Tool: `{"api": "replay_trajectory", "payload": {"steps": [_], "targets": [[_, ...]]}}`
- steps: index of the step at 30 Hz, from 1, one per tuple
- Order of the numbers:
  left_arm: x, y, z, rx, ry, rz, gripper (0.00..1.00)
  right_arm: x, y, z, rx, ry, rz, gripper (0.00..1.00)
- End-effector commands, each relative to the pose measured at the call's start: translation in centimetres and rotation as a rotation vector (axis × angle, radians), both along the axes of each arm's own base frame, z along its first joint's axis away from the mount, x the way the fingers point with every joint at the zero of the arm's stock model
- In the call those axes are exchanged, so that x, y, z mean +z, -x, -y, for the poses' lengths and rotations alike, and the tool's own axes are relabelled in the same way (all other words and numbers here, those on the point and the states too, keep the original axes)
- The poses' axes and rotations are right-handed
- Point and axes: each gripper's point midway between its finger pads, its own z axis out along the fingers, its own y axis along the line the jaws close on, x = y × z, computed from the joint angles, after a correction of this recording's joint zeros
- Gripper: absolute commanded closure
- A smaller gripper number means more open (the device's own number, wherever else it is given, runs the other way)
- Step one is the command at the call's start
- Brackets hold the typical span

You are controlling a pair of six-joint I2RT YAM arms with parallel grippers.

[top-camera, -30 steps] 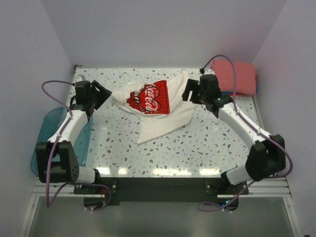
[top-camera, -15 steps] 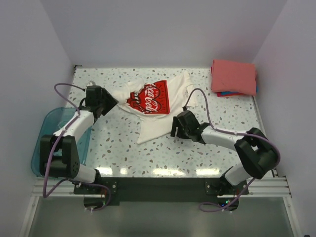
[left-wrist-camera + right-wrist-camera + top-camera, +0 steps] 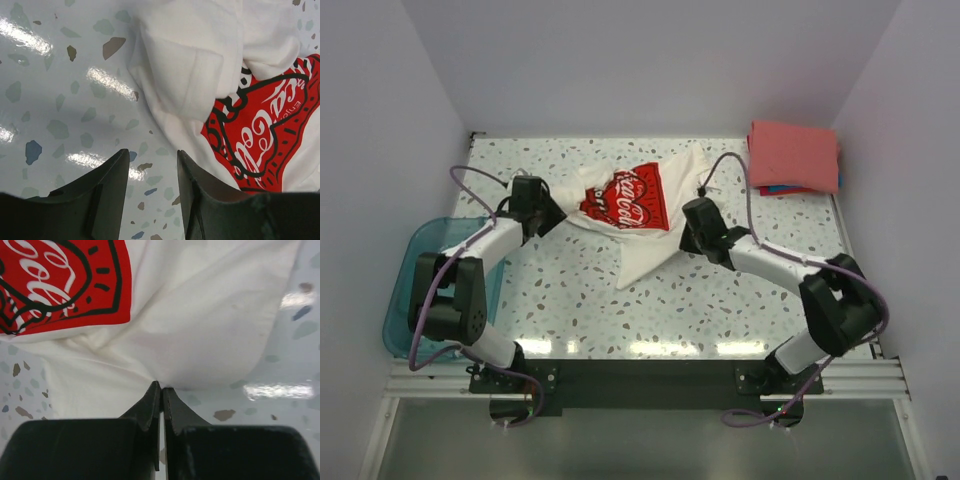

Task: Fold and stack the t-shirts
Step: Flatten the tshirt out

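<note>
One speckled table [image 3: 570, 295] inside pale walls [image 3: 650, 60]; left jaws apart, right jaws tight on cream-white t-shirt [image 3: 655, 245].

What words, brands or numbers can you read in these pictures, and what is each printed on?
"Coca-Cola", partly creased: white script on the red print of the white t-shirt.
Small lettering beside it: "Enjoy", partly legible.
Nothing else readable.

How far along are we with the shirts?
Done: a coral-red shirt lies folded at the far right, over a blue edge. In hand: the cream-white shirt is spread crumpled; the right gripper pinches its edge, the left gripper is open beside a sleeve. Left: folding it and stacking it.
</note>
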Motion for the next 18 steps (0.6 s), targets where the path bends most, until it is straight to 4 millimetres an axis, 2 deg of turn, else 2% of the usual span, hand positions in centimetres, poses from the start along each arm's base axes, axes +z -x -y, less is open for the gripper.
{"api": "replay_trajectory", "payload": {"steps": [1,2,3,4,7,9,11,12,13,15,18], "targets": [[1.6,-1.7,-0.1,0.004,-0.029,0.047,0.53,9.1,-1.7,4.9,-0.053,0.033,0.17,1.0],[1.3,-1.7,0.0,0.002,-0.026,0.041,0.55,11.7,-1.8,6.7,-0.083,0.022,0.215,1.0],[1.3,-1.8,0.2,-0.003,-0.021,0.044,0.56,12.5,-1.2,7.9,-0.089,0.048,0.204,1.0],[1.1,-1.8,0.4,-0.006,-0.016,0.042,0.57,14.2,-1.5,9.4,-0.115,0.071,0.236,1.0],[1.3,-1.9,1.7,-0.04,0.021,0.062,0.58,17.1,-1.1,10.9,-0.12,0.094,0.281,1.0],[1.3,-1.6,3.3,-0.09,0.046,0.074,0.57,17.0,-1.0,10.9,-0.104,0.109,0.253,1.0],[1.9,-1.7,5.3,-0.185,0.084,0.113,0.52,16.9,-1.1,10.5,-0.081,0.106,0.245,1.0],[1.8,-1.2,6.7,-0.237,0.092,0.111,0.43,16.8,-1.1,10.4,-0.079,0.104,0.242,1.0],[2.9,-1.6,8.1,-0.298,0.119,0.163,0.39,16.6,-1.1,10.4,-0.076,0.108,0.24,1.0],[3.2,-1.1,9.9,-0.373,0.089,0.176,0.34,16.4,-1.0,10.5,-0.074,0.113,0.234,1.0],[3.1,0.2,12.0,-0.458,0.025,0.173,0.33,16.3,-1.0,10.4,-0.068,0.117,0.228,1.0]]}}
